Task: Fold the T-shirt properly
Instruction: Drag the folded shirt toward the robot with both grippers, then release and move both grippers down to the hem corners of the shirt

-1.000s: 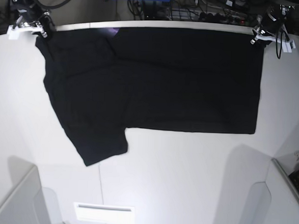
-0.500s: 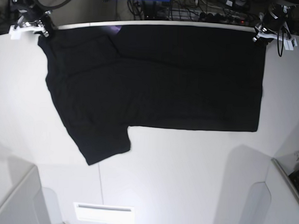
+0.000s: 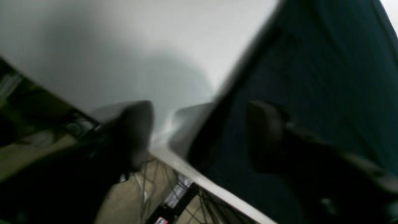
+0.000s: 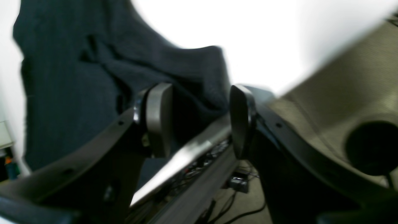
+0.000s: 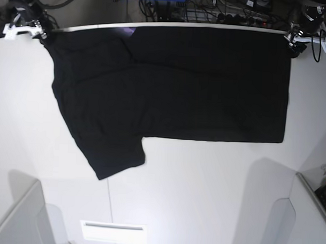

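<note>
The left wrist view is smeared by motion blur: the left tool [image 3: 199,130] shows only as 2 soft dark shapes, and the T-shirt [image 3: 311,77] beside it has no clear edge. The right wrist view is blurred too, and the picture's edges cut off the arms of the right tool [image 4: 200,121]. In the base view both tools sit at the top corners, small and partly cut off, and the far rim of the worktop [image 5: 203,209] hides any cloth hanging past it.
</note>
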`<act>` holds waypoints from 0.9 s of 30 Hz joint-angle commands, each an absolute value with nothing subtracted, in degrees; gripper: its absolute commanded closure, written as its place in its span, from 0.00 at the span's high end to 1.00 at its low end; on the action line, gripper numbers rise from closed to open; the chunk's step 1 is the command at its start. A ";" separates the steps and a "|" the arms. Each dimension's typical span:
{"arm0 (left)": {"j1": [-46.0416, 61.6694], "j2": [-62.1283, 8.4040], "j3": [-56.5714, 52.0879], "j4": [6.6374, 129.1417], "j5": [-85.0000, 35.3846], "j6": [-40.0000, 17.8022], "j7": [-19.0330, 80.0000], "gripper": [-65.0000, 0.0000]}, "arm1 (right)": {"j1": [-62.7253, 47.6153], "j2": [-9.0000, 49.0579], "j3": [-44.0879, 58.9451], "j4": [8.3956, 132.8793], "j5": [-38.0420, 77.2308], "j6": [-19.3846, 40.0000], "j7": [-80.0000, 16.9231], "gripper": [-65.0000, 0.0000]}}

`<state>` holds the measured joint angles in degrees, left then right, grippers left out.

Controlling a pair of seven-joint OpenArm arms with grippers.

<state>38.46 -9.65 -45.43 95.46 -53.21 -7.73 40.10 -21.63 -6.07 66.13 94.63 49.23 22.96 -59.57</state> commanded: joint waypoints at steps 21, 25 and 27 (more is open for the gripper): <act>33.71 -11.30 -51.21 104.75 -53.41 -8.13 39.43 0.00 | -5.05 7.60 48.57 94.02 43.12 22.73 -58.51 0.44; 32.75 -11.47 -51.21 104.66 -53.41 -8.13 39.43 0.00 | 3.38 8.66 42.42 87.52 37.41 22.99 -58.51 0.44; 32.66 -12.44 -51.21 104.57 -53.41 -8.13 39.43 0.00 | 6.90 8.66 40.57 85.05 35.12 23.08 -58.51 0.44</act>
<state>32.32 -11.25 -50.74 103.85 -52.77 -7.70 40.45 5.89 7.40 40.34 84.03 34.41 22.98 -59.72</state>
